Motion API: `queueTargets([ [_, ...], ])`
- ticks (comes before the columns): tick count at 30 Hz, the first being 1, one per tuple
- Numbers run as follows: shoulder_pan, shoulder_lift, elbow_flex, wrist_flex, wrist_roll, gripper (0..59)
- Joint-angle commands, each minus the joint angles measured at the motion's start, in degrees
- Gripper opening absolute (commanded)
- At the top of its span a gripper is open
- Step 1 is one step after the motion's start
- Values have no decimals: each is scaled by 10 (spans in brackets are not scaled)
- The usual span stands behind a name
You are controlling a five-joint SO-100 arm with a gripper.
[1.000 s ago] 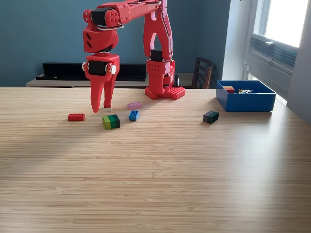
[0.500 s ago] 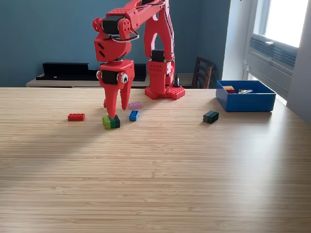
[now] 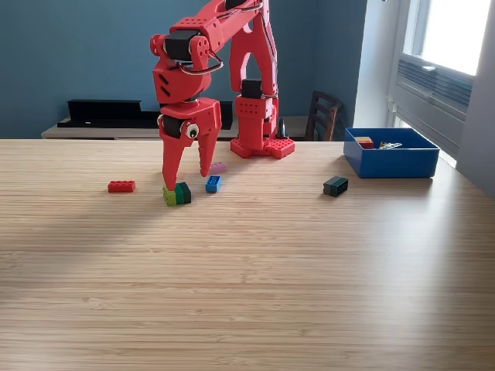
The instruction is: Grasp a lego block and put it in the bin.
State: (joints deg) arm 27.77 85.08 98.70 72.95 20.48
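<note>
Blocks (image 3: 177,194) lie scattered mid-table (image 3: 247,294); bin (image 3: 390,162) far right in the exterior view, perhaps holding pieces.

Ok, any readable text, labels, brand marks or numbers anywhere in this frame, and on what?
None can be read. The red arm, the blue bin and the blocks on the table show no lettering at this size; anything printed on them is too small to tell.

Matt wood-grain table (image 3: 271,286); smooth blue plastic bin (image 3: 390,164)

Home room, teal wall (image 3: 62,54), wooden dining table (image 3: 247,270), chair (image 3: 323,116), window (image 3: 452,31)
</note>
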Motion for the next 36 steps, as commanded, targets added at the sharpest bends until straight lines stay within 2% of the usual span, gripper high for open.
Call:
queueTargets([
  [1, 7, 62, 9, -39, 20, 290],
  [5, 17, 62, 23, -68, 21, 285],
  [17, 35, 62, 24, -95, 33, 276],
  [25, 35, 62, 81, -139, 48, 258],
  [28, 35, 62, 91, -148, 56, 220],
  [32, 35, 62, 100, -158, 62, 140],
  [36, 36, 62, 109, -171, 60, 34],
])
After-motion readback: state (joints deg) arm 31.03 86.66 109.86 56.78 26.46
